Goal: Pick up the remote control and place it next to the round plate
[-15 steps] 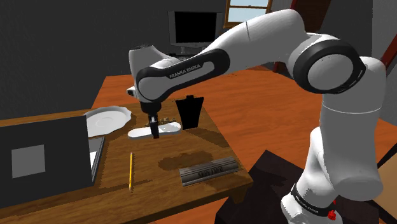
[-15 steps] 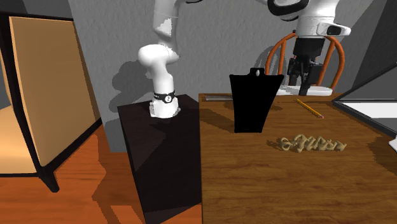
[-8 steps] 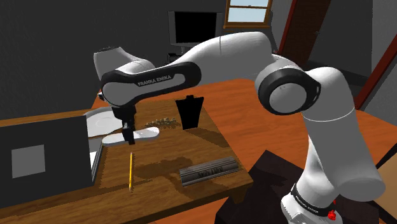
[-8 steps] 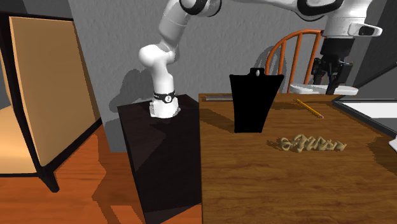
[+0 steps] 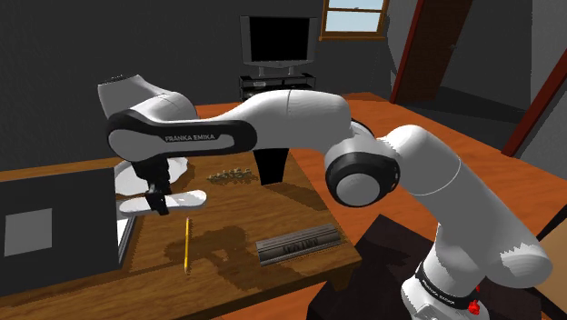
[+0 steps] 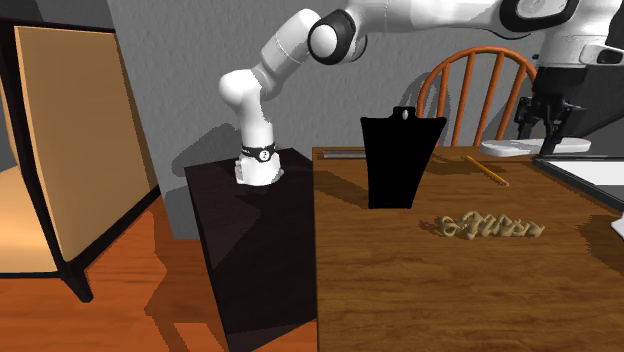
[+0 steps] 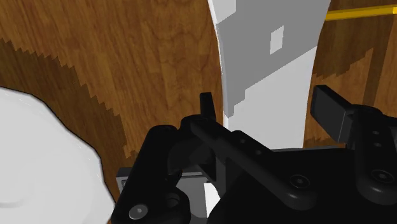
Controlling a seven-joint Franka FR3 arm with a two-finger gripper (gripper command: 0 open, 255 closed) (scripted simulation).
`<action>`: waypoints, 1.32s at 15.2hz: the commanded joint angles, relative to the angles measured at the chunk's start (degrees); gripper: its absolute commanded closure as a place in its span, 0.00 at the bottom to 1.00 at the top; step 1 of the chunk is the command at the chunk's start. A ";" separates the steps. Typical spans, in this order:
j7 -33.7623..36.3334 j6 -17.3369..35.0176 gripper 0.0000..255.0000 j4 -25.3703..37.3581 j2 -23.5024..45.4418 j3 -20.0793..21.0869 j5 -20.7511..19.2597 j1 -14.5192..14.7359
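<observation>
Stand: nearest in the shoulder view, the black box [image 6: 260, 250] with the white arm [image 5: 300, 118] rising off it and sweeping out to that view's left over the wooden table [image 5: 273, 214].
Near edge: a grey ridged block [image 5: 297, 244] lies flat by the table's near edge, well apart from the action.
Pencil: a yellow pencil [image 5: 186, 244] lies left of the block in the shoulder view, running near to far, just on the near side of the gripper.
Laptop: a laptop [image 5: 54, 223] stands open at the shoulder view's far left, the dark back of its lid facing us.
Gripper: here's the black gripper [image 7: 267, 111], pointing down between the pencil and the plate. Its fingers [image 7: 207, 105] press on the two long sides of the remote, so it's clamped tight!
Remote: the white and grey remote control [image 7: 267, 76] is long and flat, gripped across its middle with both ends sticking out. One end crosses in front of the laptop's edge in the shoulder view. Whether it touches the table, I cannot tell.
Plate: the white plate [image 7: 44, 159] sits just beside the gripper, with a strip of bare wood between its rim and the remote.
Beyond: a brown lumpy pile [image 5: 229, 175], then an upright black holder [image 6: 400, 160] to its right in the shoulder view.
Far end: a dark TV screen [image 5: 279, 41], with a window [image 5: 354, 16] up to its right.
</observation>
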 commanded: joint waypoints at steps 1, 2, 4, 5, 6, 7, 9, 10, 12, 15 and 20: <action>0.06 2.08 1.00 -2.13 -0.23 0.10 0.06 0.09; 0.08 3.08 1.00 -3.44 -0.53 0.10 0.05 0.08; 0.13 4.94 1.00 -5.70 -0.94 0.11 0.04 0.06; 0.15 5.81 1.00 -6.70 -1.07 0.11 0.03 0.06; 0.17 6.65 1.00 -7.63 -1.16 0.12 0.03 0.05; 0.18 7.46 1.00 -8.49 -1.21 0.12 0.02 0.05; 0.22 9.00 1.00 -10.04 -1.22 0.12 0.01 0.04; 0.24 9.74 1.00 -10.74 -1.18 0.12 0.01 0.03; 0.26 10.85 1.00 -11.77 -1.09 0.12 0.00 0.03; 0.26 10.83 1.00 -11.73 -1.07 0.11 0.00 0.03; 0.26 10.81 0.00 -11.64 -1.01 0.11 0.00 0.04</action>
